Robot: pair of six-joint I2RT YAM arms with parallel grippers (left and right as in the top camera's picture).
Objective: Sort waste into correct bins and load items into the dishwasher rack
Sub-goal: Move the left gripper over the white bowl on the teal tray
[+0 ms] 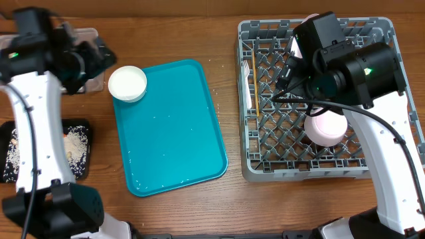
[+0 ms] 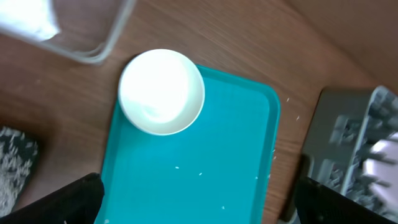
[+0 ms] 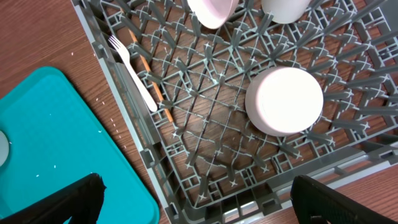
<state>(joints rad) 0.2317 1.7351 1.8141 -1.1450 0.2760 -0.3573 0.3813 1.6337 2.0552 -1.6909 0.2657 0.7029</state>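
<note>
Overhanging corner of teal tray (image 1: pixel 172 133): white bowl (image 1: pixel 127 83) | fork (image 1: pixel 246 83) along rack (image 1: pixel 299 174) wall

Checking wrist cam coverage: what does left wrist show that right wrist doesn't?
Left wrist only: a corner of the clear tub and the black tray holding rice. Right wrist only: the white fork and wooden stick lying in the grey rack. Both: the teal tray, that rack, and the wood table.

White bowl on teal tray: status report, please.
Left claw, right claw open, empty. White bowl on teal tray corner, not racked. Nothing blocking it.
</note>
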